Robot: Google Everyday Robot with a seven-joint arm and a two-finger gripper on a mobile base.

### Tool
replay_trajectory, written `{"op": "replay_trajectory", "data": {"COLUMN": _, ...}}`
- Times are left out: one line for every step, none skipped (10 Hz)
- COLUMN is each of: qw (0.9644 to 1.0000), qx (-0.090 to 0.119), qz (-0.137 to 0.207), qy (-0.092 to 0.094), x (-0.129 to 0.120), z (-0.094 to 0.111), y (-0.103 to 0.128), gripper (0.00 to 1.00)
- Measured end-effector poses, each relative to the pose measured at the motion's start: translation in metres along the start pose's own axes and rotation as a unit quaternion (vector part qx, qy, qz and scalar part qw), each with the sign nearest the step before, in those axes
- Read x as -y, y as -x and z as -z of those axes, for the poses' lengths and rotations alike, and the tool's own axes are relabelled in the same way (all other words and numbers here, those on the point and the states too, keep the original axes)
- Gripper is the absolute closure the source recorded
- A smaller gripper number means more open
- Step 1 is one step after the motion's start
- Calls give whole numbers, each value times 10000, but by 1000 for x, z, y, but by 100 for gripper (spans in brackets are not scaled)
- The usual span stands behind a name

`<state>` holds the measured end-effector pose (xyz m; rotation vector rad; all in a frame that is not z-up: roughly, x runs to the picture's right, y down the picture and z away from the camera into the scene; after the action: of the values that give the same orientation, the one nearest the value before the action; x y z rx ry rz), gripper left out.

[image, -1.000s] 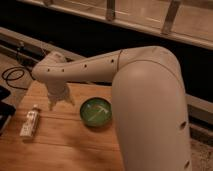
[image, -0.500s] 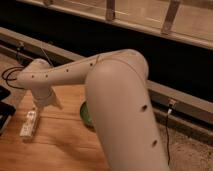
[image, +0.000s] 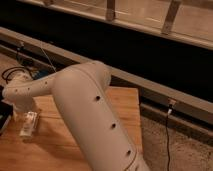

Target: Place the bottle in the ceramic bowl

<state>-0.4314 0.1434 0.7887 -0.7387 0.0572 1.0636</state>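
Wood, warm and pale, forms the table (image: 122,102) that we look down on. The robot's bulky white arm (image: 92,115) sweeps across it and now fills the middle of the view. A second ago the arm stood further right and we could see the green ceramic bowl near the table's centre; now the arm hides the ceramic bowl completely.

The arm has swung left and lowered. Its gripper (image: 24,111) sits at the far left, right over the upper end of the bottle (image: 29,125), so close that we cannot say whether they touch. The gripper is partly open.

The bottle lies flat on the wood near the left edge, its length running towards us, in the same spot as before. A dark cable (image: 12,74) coils beyond the table's left corner.

We judge that the reach is nearly over and the grasp comes next. The bottle is not yet lifted, so the carry to the ceramic bowl is still to do.
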Motion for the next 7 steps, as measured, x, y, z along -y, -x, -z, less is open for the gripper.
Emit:
{"op": "replay_trajectory", "data": {"qw": 10000, "qx": 14, "qz": -5, "qy": -17, "x": 3, "z": 1, "y": 1, "gripper": 35}}
{"op": "replay_trajectory", "data": {"qw": 10000, "qx": 13, "qz": -7, "qy": -21, "x": 4, "z": 0, "y": 1, "gripper": 35}}
{"op": "replay_trajectory", "data": {"qw": 10000, "qx": -4, "qz": -4, "qy": -20, "x": 2, "z": 0, "y": 0, "gripper": 35}}
{"op": "replay_trajectory", "data": {"qw": 10000, "qx": -23, "qz": -4, "qy": -71, "x": 3, "z": -2, "y": 1, "gripper": 35}}
{"op": "replay_trajectory", "data": {"qw": 9998, "qx": -81, "qz": -4, "qy": -178, "x": 4, "z": -8, "y": 0, "gripper": 35}}
{"op": "replay_trajectory", "data": {"qw": 9994, "qx": -126, "qz": 1, "qy": -313, "x": 6, "z": -11, "y": 0, "gripper": 35}}
{"op": "replay_trajectory", "data": {"qw": 9991, "qx": -167, "qz": -20, "qy": -378, "x": 7, "z": -12, "y": 0, "gripper": 35}}
